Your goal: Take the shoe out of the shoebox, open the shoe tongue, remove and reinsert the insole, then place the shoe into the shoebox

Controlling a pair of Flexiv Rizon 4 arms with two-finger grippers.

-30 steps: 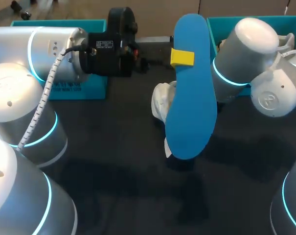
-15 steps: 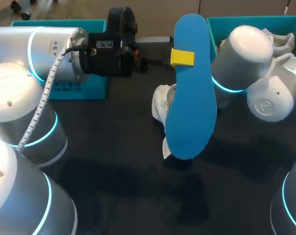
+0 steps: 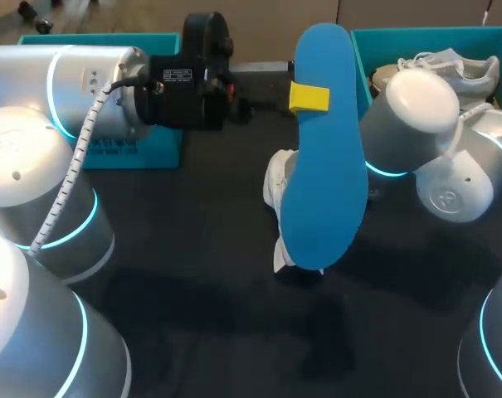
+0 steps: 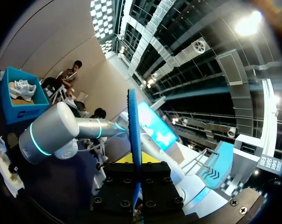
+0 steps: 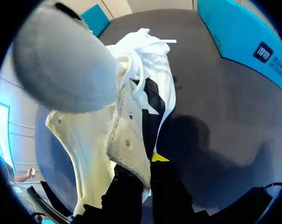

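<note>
My left gripper (image 3: 309,98) holds a blue insole (image 3: 325,182) upright above the middle of the table, one yellow tip across its upper part. Seen from the left wrist, the insole (image 4: 133,121) stands edge-on between that gripper's (image 4: 134,179) shut fingers. Behind the insole a white shoe (image 3: 277,178) is being lowered onto the table. My right arm (image 3: 408,116) reaches to it from the right, its gripper hidden by the insole. In the right wrist view my right gripper (image 5: 147,163) is shut on a cream flap at the opening of the shoe (image 5: 150,70).
A teal shoebox (image 3: 363,58) at the back right holds a second white shoe (image 3: 450,66). Another teal box (image 3: 143,153) sits at the back left behind my left arm. Dark bare tabletop (image 3: 234,323) lies in front.
My right arm has swung lower, uncovering the second shoe in the box. The held shoe has shifted slightly right. The insole has stayed in place.
</note>
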